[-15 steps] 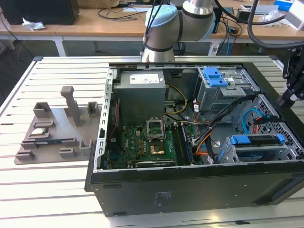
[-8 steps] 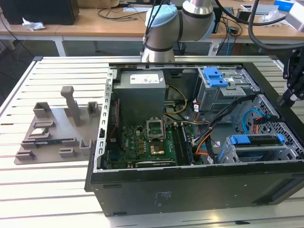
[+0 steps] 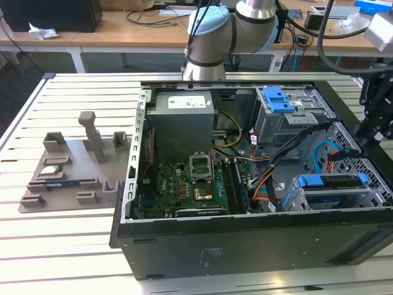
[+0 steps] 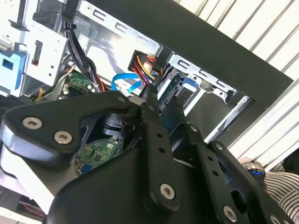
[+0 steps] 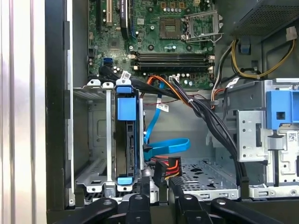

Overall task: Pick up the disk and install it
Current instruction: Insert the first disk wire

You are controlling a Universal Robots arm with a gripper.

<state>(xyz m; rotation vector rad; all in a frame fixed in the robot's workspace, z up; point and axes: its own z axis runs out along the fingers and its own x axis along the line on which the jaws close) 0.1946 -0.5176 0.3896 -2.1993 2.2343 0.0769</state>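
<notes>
One open computer case (image 3: 245,246) holding one motherboard (image 3: 184,190), one grey power supply (image 3: 181,123) and one disk (image 3: 328,184), plus one grey fixture tray (image 3: 67,166) on one table (image 3: 61,246).

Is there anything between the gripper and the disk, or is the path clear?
The disk sits on edge in the drive cage, framed by its blue bracket. In the first wrist view the gripper hangs just beside its near end, with a bundle of red, orange and black wires and a blue cable close alongside. Nothing visible lies directly between them.
</notes>
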